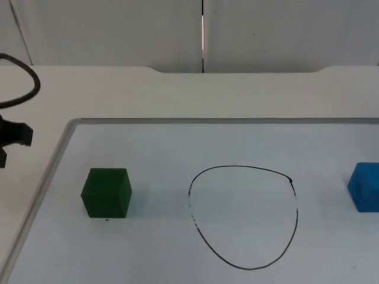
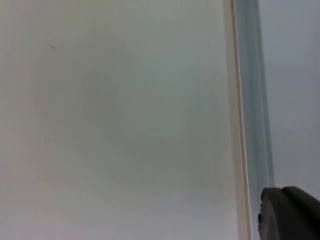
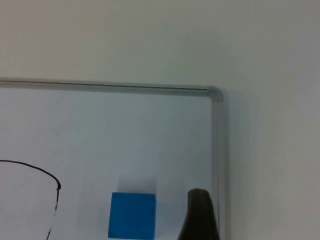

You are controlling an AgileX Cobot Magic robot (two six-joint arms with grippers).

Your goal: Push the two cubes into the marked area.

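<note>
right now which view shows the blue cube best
The right wrist view: the blue cube sits whole on the whiteboard, beside the right gripper's fingertip. The top view cuts it at the picture's edge.

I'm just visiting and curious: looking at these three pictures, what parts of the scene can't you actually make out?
- Blue cube: its right side is cut off by the top view's edge; its lower part is just in frame in the right wrist view.
- Marked area: in the right wrist view only a short arc of its black outline is in frame.
- Left gripper: cut off at the top view's edge, so open or shut cannot be told.
- Right gripper: one fingertip is in frame, state unclear.
</note>
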